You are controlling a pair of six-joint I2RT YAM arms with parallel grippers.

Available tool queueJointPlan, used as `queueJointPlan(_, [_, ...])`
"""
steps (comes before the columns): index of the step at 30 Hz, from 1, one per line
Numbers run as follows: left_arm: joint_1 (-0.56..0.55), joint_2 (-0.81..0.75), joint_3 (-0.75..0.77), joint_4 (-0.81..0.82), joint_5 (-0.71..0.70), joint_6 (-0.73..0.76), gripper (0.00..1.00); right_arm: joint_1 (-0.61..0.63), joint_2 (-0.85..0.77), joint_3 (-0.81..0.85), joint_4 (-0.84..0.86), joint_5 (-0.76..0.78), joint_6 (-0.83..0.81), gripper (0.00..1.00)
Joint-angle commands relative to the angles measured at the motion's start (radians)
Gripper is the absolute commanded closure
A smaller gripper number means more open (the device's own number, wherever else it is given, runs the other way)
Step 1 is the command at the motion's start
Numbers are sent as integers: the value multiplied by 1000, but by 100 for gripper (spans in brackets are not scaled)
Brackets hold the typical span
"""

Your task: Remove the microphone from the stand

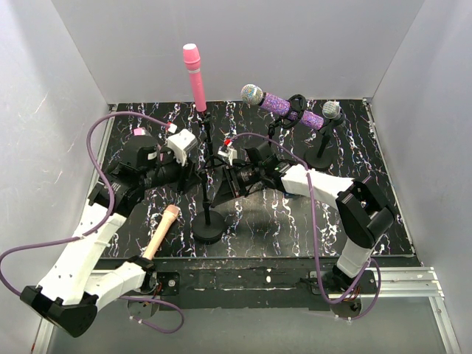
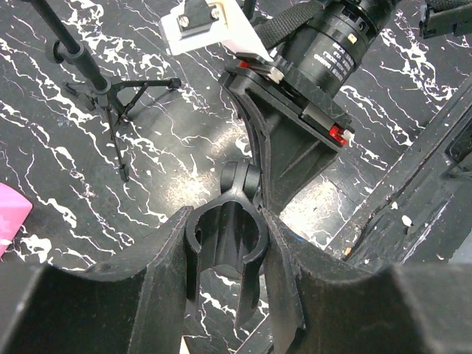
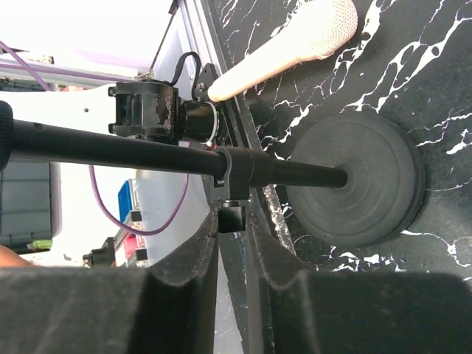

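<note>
The left gripper [image 2: 228,217] is clenched on the empty clip [image 2: 223,243] at the head of the stand, its pads pressed against both sides of the black cradle. The right gripper [image 3: 232,234] sits lower on the same stand. Its fingers lie close on either side of the small knob [image 3: 231,215] under the collar on the pole [image 3: 133,151]; whether they pinch it or only flank it I cannot tell.

The beige microphone [image 1: 162,230] lies flat on the table [image 1: 295,214] at the lower left of the overhead view. It is out of the clip, with its head near the round base [image 1: 209,225].

With the microphone out, the danger seems to lie in letting go. If one arm pulls away while the other is gripping, the stand may tilt or drag its base. The base could then shove the microphone, which is round and likely to roll toward the near edge at the bottom of the frame. A careless retreat could also clip the neighbouring stands at upper centre, which carry the pink microphone [image 1: 193,74] and the purple microphone [image 1: 284,105].
</note>
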Motion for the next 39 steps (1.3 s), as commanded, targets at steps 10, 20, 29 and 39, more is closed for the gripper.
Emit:
queueJointPlan(10, [48,-51,-23,30,-9,-78,100,42,-63,115,-103,154,-321,99])
queueJointPlan(20, [120,-76,-8,-39,14,-108,100,160,-162,51,133,482,-1041,99])
queueJointPlan(29, [129,-85,-59,3,31,-102,100,192,-26,-305,1090,455,-1976,99])
queueJointPlan(39, [130,-100,-86,48,55,-92,100,180,-311,-427,727,509,-1731,21])
